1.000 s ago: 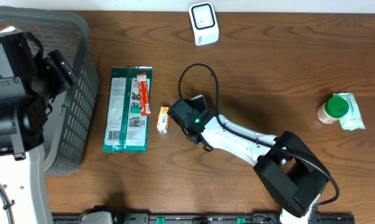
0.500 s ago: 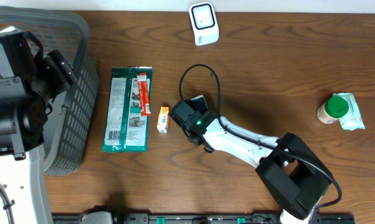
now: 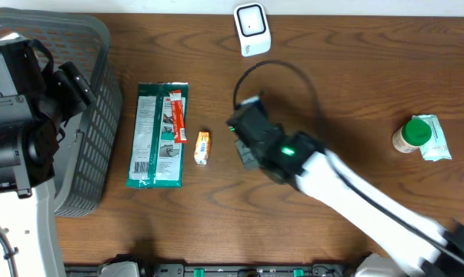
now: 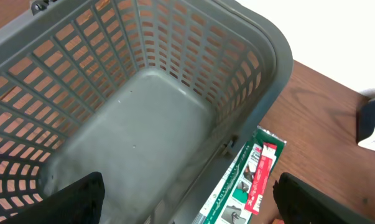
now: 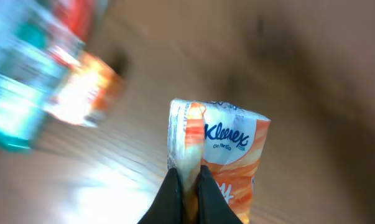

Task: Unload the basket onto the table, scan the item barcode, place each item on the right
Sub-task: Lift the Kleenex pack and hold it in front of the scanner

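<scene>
Right arm (image 3: 355, 192): stretched diagonally from lower-right corner to table centre, motion-blurred. Right gripper (image 5: 187, 180): pinched fully together on wrapper edge of Kleenex pack (image 5: 227, 155), so pack sits in the grip near table centre, well short of scanner (image 3: 252, 29). Left gripper (image 4: 187, 186): hanging over grey basket (image 3: 93, 115), jaws wide apart, gripping nothing. In basket: bare floor only. Just beside basket: teal packet (image 3: 159, 135), then small orange pack (image 3: 202, 147).

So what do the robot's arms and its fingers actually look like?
Both arms are white with black blocky joints. The right arm has a small green light and a looping black cable near its wrist. The left arm ends in a bulky black housing. The fingers are plain black.
</scene>
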`<move>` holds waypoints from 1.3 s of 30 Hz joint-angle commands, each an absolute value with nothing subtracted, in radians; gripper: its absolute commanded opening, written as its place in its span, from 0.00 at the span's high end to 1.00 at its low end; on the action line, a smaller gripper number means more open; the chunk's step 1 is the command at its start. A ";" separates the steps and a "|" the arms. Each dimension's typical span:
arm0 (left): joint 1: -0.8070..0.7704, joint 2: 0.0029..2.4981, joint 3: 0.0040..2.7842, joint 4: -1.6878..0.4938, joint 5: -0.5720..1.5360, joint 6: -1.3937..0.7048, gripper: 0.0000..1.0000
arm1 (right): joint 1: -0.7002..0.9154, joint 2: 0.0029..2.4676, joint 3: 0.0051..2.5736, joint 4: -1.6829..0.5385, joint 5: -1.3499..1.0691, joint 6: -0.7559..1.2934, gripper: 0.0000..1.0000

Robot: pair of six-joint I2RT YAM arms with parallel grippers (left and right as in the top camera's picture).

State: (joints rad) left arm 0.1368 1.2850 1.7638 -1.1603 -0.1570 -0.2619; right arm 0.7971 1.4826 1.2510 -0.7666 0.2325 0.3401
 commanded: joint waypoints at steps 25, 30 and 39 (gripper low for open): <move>0.141 1.287 1.769 -1.163 -0.166 -0.263 0.12 | 0.324 1.668 1.830 -0.549 -0.603 0.526 0.99; 0.141 1.287 1.769 -1.163 -0.166 -0.263 0.12 | 0.268 1.861 1.988 -0.462 -0.771 0.636 0.99; 0.141 1.287 1.769 -1.163 -0.166 -0.263 0.12 | 0.196 2.160 2.138 -0.171 -0.768 0.780 0.99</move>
State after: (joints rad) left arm 0.1364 1.2854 1.7638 -1.1610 -0.1570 -0.2619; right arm 0.2104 2.0933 2.1124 -0.2119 -0.7387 0.6998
